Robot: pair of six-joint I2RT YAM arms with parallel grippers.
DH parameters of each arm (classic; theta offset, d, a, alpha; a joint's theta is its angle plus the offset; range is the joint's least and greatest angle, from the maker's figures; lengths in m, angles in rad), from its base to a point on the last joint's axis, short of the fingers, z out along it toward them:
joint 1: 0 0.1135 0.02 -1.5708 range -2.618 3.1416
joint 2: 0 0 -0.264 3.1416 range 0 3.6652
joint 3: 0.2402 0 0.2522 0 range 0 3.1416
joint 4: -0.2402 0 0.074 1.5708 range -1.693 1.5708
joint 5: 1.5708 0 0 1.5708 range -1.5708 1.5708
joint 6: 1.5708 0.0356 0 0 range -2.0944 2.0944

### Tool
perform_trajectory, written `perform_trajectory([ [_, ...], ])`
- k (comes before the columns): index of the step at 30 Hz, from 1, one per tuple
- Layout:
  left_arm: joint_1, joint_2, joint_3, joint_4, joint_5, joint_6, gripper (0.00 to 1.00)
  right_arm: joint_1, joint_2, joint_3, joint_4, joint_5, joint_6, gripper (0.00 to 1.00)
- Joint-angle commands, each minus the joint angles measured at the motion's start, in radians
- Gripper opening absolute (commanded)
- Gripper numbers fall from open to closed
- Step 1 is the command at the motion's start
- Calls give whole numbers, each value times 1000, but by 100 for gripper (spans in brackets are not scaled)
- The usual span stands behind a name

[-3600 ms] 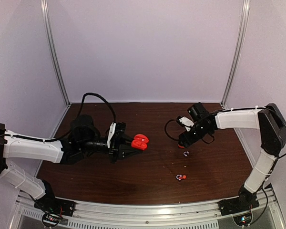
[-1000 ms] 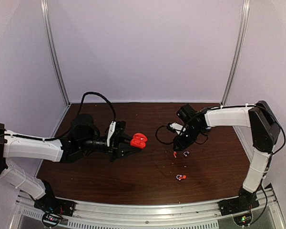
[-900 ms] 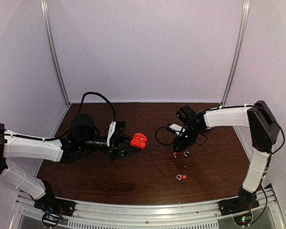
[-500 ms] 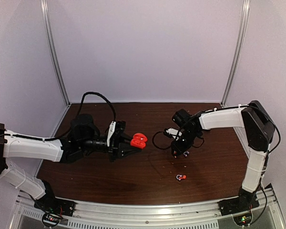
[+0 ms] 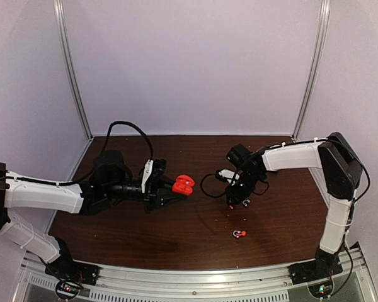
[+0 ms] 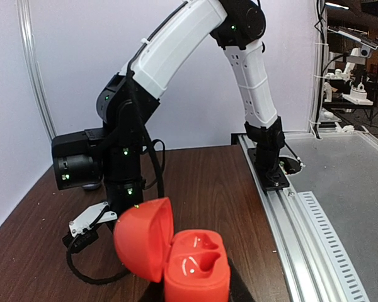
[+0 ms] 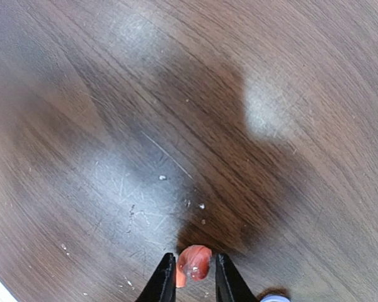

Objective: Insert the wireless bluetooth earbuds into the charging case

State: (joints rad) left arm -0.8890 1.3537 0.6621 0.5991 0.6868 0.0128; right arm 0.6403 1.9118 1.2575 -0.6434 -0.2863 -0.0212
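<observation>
**Red earbud between the right fingers, open case off to the left**

Nearest the desk's [image 5: 113, 233] near edge, toward its right side, lies a spare earbud [image 5: 239, 234], red and silvery, untouched and well apart from both arms.

A little farther in, the right end effector [image 5: 231, 202] points down at the desk right of its middle. Its wrist camera shows a small red earbud [image 7: 193, 263] on the wood, directly between the two fingers [image 7: 166, 280]. They stand narrowly apart with the earbud filling nearly all the gap. Whether they press on it yet cannot be told. The earbud is too small to read its long axis with confidence. A silvery earbud [image 5: 246, 202] lies just beside this end effector, on the side of the desk's right edge.

Farther in again, and toward the left edge, the left end effector [image 5: 173, 192] is clamped on the base of the red charging case [image 6: 195, 270] and holds it above the desk. The case is open, its lid [image 6: 143, 239] tipped back, and the two moulded sockets face upward and look empty.

The coming move turns on this. The case lies to the left of the red earbud and slightly farther from the near edge, raised off the wood. The right arm is the one at the earbud, while the left is occupied with the case. So the earbud would probably have to go up and leftward to reach the sockets.
</observation>
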Motion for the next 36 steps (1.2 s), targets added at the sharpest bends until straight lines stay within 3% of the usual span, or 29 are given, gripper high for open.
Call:
perform_trajectory([
  [1, 7, -14, 8, 15, -16, 4, 1, 12, 19, 25, -15, 37, -2, 24],
  [21, 7, -13, 10, 7, -30, 7, 1, 55, 7, 37, -18, 100, 4, 18],
  [36, 7, -53, -92, 207, -117, 21, 2, 35, -227, -48, 208, -75, 14, 14],
])
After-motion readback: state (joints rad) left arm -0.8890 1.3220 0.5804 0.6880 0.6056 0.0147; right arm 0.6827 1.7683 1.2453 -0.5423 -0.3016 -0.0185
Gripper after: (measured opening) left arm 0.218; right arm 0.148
